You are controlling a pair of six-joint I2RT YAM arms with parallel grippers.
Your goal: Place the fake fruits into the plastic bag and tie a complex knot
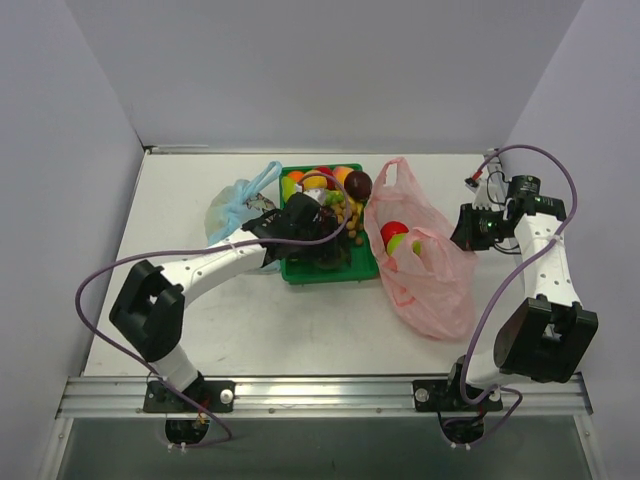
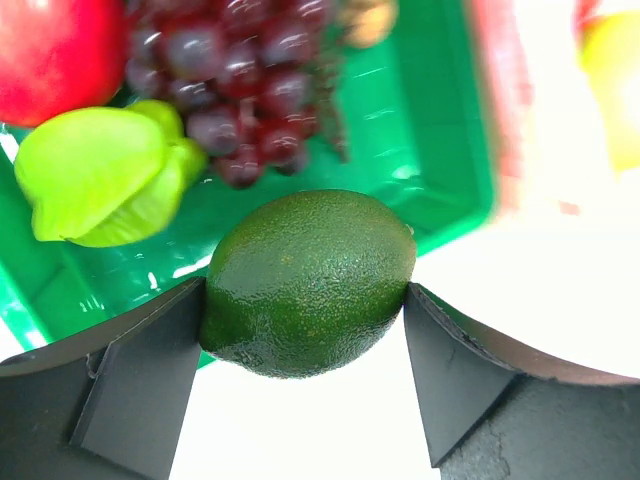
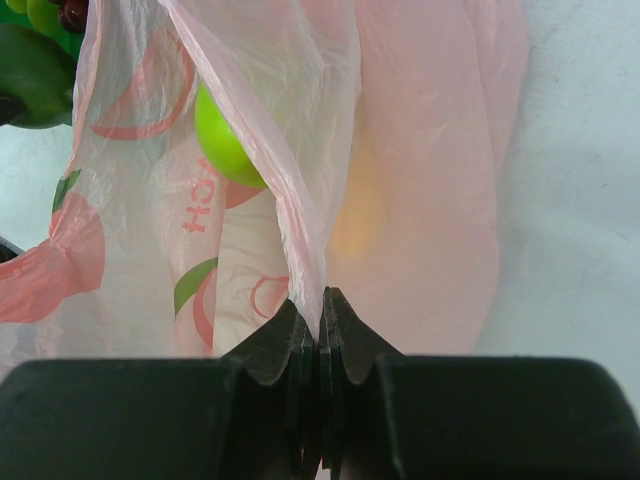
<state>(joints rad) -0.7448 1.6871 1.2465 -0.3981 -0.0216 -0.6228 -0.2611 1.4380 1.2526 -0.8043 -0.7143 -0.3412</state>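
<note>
On the surface (image 1: 250, 330) the plastic bag (image 1: 440, 290) lay right of the green tray (image 1: 330, 275), with two fake fruits (image 1: 394, 236) inside it. My right pincer (image 3: 320, 310) pinched the bag's rim tight. My left pincer (image 2: 305, 300), over the tray, gripped a dark green fruit (image 2: 320, 250) by both sides. Best, I judged, to lift clear, carry it right, and release only over the bag's mouth.

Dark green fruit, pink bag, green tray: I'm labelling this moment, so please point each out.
dark green fruit (image 2: 310, 285), left wrist view, middle of its pebbled skin.
pink bag (image 3: 430, 200), right wrist view, smooth side panel.
green tray (image 2: 420, 120), left wrist view, bare floor.
</note>
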